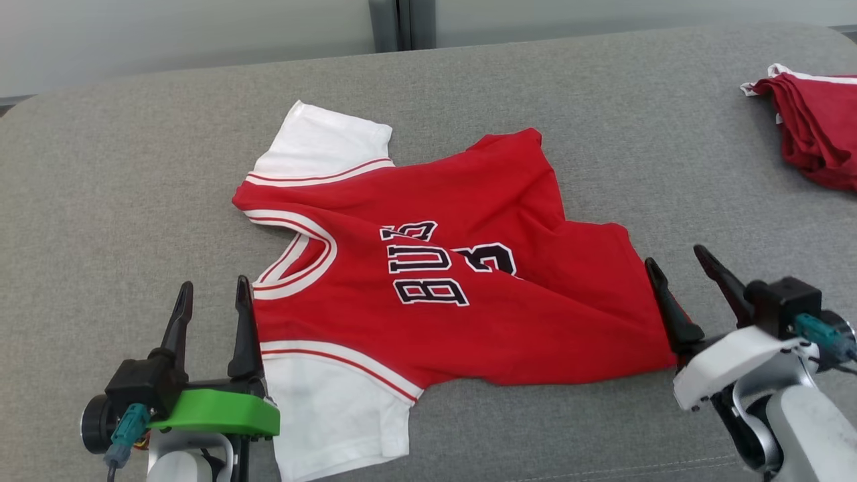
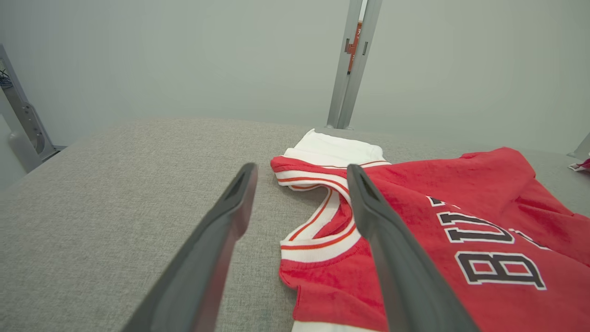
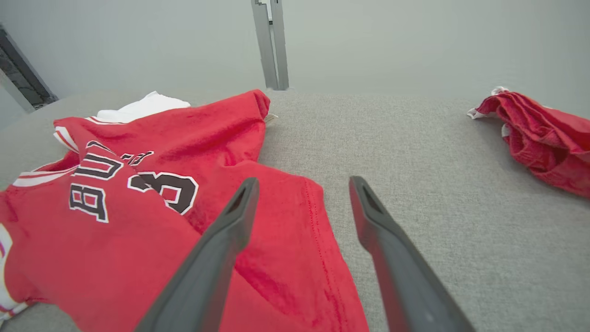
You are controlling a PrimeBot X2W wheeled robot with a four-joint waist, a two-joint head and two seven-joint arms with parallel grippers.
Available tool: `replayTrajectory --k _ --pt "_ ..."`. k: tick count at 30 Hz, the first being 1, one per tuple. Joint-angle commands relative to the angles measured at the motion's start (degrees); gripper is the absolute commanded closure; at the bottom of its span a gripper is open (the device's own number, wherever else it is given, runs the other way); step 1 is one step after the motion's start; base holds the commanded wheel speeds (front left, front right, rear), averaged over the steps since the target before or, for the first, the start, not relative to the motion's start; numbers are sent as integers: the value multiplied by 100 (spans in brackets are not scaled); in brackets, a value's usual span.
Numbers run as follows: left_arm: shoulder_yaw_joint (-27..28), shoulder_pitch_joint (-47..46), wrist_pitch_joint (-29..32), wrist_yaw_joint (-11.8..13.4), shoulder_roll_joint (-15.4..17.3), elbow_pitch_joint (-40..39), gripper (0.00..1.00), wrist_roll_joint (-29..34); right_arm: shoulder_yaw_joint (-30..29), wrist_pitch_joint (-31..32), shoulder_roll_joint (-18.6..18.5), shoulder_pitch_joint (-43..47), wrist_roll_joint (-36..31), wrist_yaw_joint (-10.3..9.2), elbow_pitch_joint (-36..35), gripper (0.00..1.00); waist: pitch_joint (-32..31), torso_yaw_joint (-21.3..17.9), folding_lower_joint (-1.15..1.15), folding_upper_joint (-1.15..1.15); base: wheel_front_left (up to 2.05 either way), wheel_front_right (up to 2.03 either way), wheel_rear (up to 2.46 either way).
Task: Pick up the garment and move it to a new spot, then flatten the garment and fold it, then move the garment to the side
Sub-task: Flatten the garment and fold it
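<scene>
Garment [image 1: 435,294], a red and white shirt, is lying spread out on the grey tabletop [image 1: 134,167], close in front. The left hand [image 1: 214,284] is sitting at its neck end, fingers apart, holding nothing. The right hand [image 1: 675,256] is sitting at its bottom edge, fingers apart too, holding nothing. Far off on the right, another red cloth [image 1: 817,127] is lying bunched up.

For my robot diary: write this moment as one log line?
jersey: spread, creased | left pincer: open, by collar | right pincer: open, by hem
</scene>
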Motion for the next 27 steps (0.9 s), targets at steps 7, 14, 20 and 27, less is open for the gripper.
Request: replayTrajectory --k 7,14,20,27 --pt "-59 -172 0 27 15 37 0 -71 402 525 -376 -775 12 1 697 0 166 273 0 0 0 0 0" --pt "-107 -217 0 65 14 38 0 -130 782 722 -467 -982 359 1 1558 0 245 412 0 0 0 0 0" --pt "-113 -232 0 92 14 18 0 -138 1162 919 -397 -1018 718 1 2143 19 299 408 0 0 0 0 0" --pt "-57 -265 0 84 15 35 0 -52 1281 533 -361 -1256 890 1 2457 100 281 322 0 0 0 0 0"
